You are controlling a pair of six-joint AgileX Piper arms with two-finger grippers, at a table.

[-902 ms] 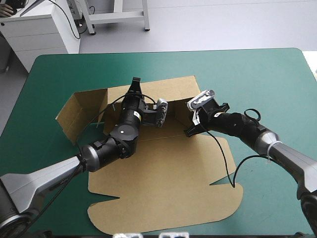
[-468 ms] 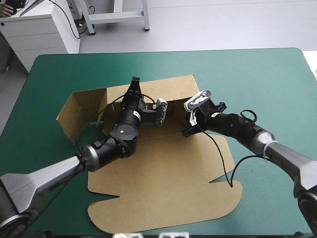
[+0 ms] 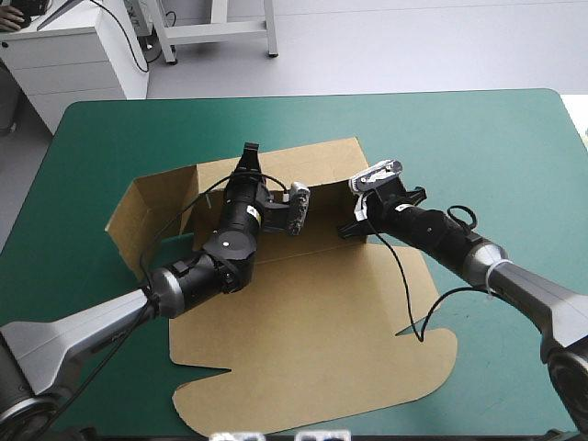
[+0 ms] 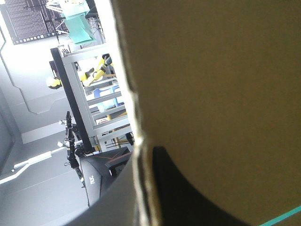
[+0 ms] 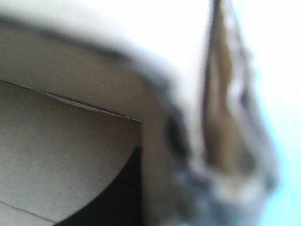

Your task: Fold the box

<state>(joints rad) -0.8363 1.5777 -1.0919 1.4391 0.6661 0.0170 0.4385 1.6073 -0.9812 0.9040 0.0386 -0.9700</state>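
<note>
Currently pinching box (image 3: 303, 349) by raised far wall with left gripper (image 3: 250, 156); clamping wall's right end with right gripper (image 3: 349, 227); flat remainder toward near edge of table (image 3: 478, 138).

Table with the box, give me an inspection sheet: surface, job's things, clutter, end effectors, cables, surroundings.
Surface: teal-green cover, the board lying near its middle.
Job's things: box, brown, far wall and a side flap raised, wide near panel flat.
Clutter: nothing seen.
End effectors: left end effector shut on the box's far wall; right end effector shut on the box at its right side.
Cables: nothing seen besides the robot's own.
Surroundings: nothing seen at or over the table.
</note>
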